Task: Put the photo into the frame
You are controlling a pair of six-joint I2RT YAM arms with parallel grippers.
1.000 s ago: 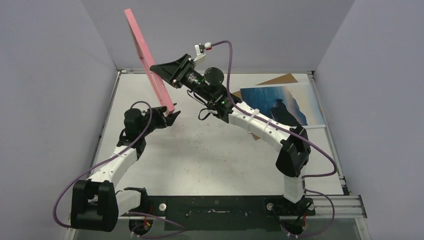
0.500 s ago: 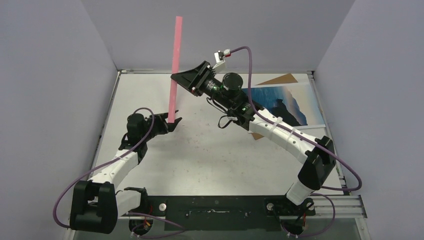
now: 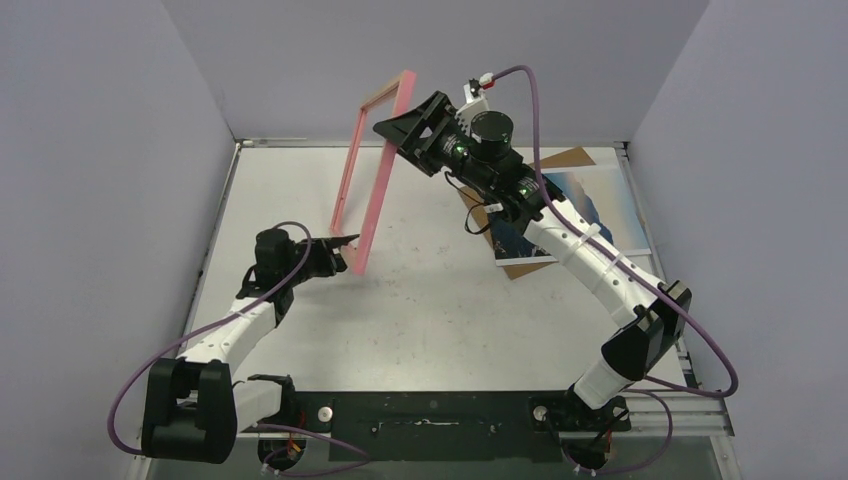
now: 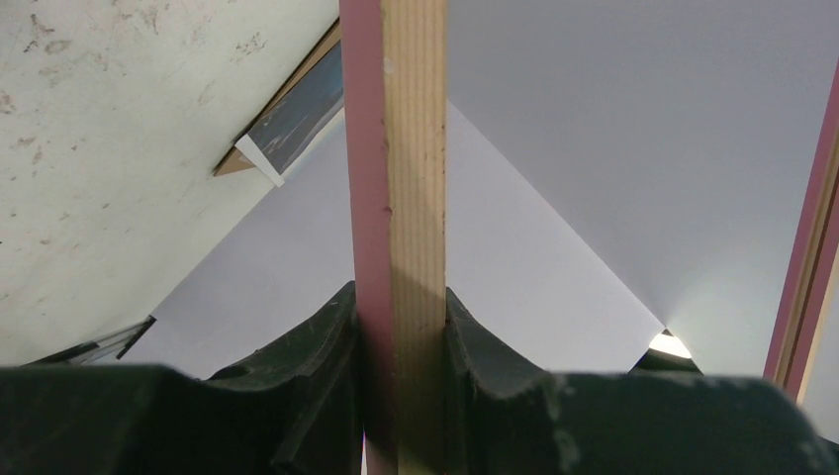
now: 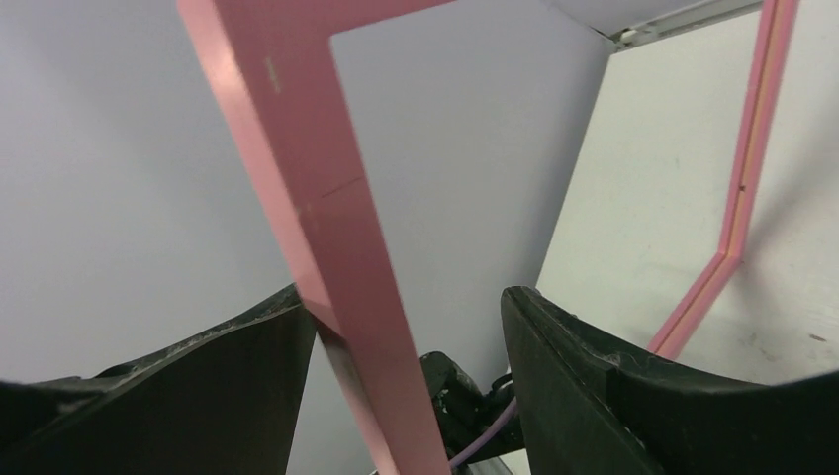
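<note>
The frame (image 3: 372,170) stands upright on edge above the table's left half, its opening showing. My left gripper (image 3: 347,244) is shut on its lower end; in the left wrist view (image 4: 401,307) both jaws press the pink and wood-coloured rail (image 4: 396,178). My right gripper (image 3: 388,130) is open around the upper right rail; in the right wrist view (image 5: 406,327) the pink rail (image 5: 317,218) passes between the jaws, against the left one. The photo (image 3: 592,198) lies flat at the far right, partly hidden by the right arm.
A brown backing board (image 3: 566,159) lies under the photo, its corners showing behind and in front (image 3: 524,268). Grey walls close the table on the left, back and right. The photo's corner (image 4: 295,109) shows in the left wrist view.
The frame has turned from edge-on to showing its opening, its top swinging right. My right gripper has moved right with it. My left gripper stays at the lower end.
</note>
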